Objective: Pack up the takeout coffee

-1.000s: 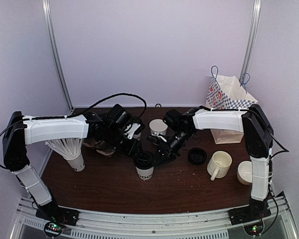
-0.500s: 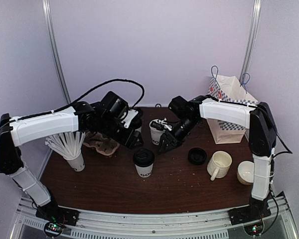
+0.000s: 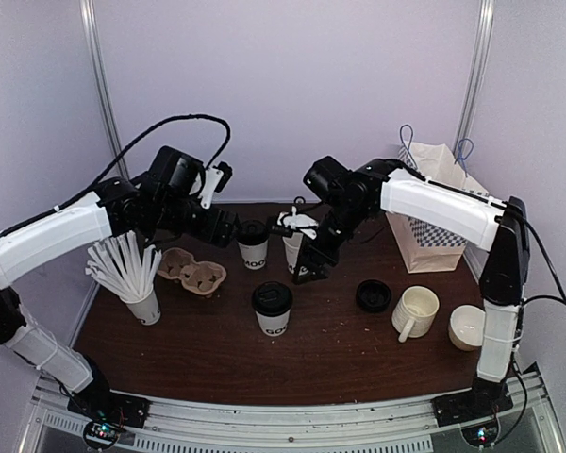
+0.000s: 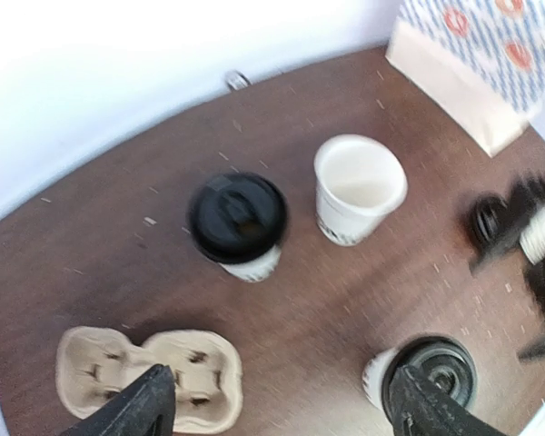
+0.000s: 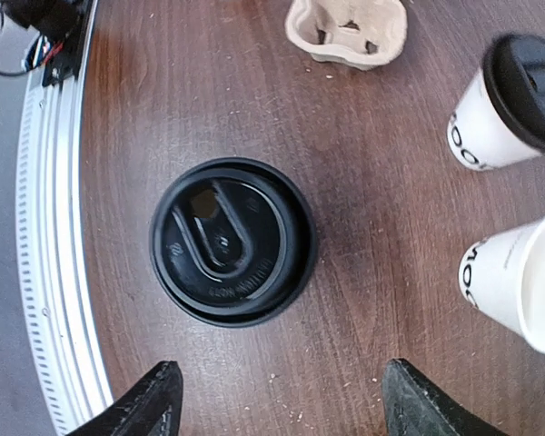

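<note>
**Fig. Top and wrist views.** Three MOO cups are standing on the bench (image 3: 198, 349). Lidded cup A (image 3: 253, 247) is standing far-centre. Open cup B (image 3: 293, 247) is standing just right of it, partly hidden by the R arm. Lidded cup C (image 3: 272, 310) is sitting nearer, at centre. A loose lid (image 3: 373, 295) is lying right of C. L fingers (image 4: 145, 404) and R fingers (image 5: 150, 400) are hanging spread wide above the bench, released, grasping nothing. The carrier (image 3: 193, 274) is lying left of A, apart from all cups.
</note>
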`<action>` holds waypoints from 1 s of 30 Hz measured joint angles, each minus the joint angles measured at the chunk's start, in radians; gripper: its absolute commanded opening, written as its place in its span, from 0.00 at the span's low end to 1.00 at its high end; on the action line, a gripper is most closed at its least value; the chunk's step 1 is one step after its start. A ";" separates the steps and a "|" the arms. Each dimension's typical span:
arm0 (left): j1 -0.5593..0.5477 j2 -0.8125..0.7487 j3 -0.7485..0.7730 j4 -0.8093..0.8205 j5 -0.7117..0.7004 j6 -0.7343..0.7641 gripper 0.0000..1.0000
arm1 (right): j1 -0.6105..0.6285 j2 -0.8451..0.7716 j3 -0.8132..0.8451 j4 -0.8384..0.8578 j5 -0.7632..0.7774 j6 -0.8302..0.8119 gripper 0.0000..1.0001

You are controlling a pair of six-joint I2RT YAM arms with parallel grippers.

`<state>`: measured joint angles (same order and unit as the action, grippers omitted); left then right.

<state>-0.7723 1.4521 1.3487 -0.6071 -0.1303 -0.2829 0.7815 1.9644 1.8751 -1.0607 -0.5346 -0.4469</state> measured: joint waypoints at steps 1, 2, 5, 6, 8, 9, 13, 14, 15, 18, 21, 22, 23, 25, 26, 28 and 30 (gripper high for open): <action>0.010 -0.016 0.000 0.014 -0.023 0.003 0.86 | 0.020 -0.005 0.001 0.003 0.027 -0.028 0.79; 0.016 -0.029 0.000 0.026 -0.045 0.005 0.86 | 0.037 -0.005 0.004 0.003 0.045 -0.050 0.79; 0.021 -0.048 0.000 0.053 -0.092 0.005 0.86 | 0.082 0.003 0.016 0.006 0.096 -0.098 0.80; 0.021 -0.050 -0.002 0.062 -0.101 0.005 0.86 | 0.095 0.008 0.023 0.006 0.105 -0.106 0.79; 0.021 -0.060 -0.019 0.085 -0.116 0.004 0.86 | 0.113 0.024 0.040 0.010 0.121 -0.117 0.80; 0.021 -0.066 -0.033 0.093 -0.122 0.003 0.87 | 0.117 0.035 0.053 0.009 0.127 -0.123 0.80; 0.021 -0.089 -0.074 0.098 -0.138 0.001 0.87 | 0.117 0.093 0.114 0.006 0.140 -0.132 0.82; 0.021 -0.091 -0.077 0.098 -0.140 0.001 0.87 | 0.117 0.109 0.130 0.002 0.139 -0.132 0.82; 0.021 -0.093 -0.080 0.098 -0.143 0.001 0.87 | 0.118 0.128 0.150 -0.006 0.139 -0.134 0.82; 0.026 -0.101 -0.087 0.098 -0.145 0.001 0.87 | 0.119 0.175 0.191 -0.026 0.135 -0.135 0.84; 0.032 -0.114 -0.100 0.101 -0.146 0.001 0.87 | 0.126 0.203 0.206 -0.053 0.127 -0.137 0.85; 0.034 -0.119 -0.105 0.102 -0.146 0.001 0.87 | 0.129 0.210 0.211 -0.061 0.119 -0.137 0.85; 0.034 -0.126 -0.112 0.106 -0.146 0.001 0.87 | 0.130 0.214 0.216 -0.067 0.112 -0.137 0.85; 0.034 -0.137 -0.121 0.108 -0.145 0.001 0.87 | 0.133 0.214 0.221 -0.077 0.105 -0.137 0.85; 0.034 -0.141 -0.124 0.109 -0.144 0.001 0.87 | 0.134 0.214 0.222 -0.080 0.103 -0.137 0.85; 0.034 -0.144 -0.126 0.111 -0.144 0.002 0.87 | 0.135 0.214 0.222 -0.085 0.101 -0.135 0.84; 0.034 -0.144 -0.126 0.111 -0.144 0.002 0.87 | 0.135 0.214 0.222 -0.091 0.102 -0.134 0.84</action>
<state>-0.7383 1.3079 1.2224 -0.4965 -0.2741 -0.2813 0.9169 2.1788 2.0975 -1.1519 -0.4328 -0.5808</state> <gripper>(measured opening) 0.872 0.845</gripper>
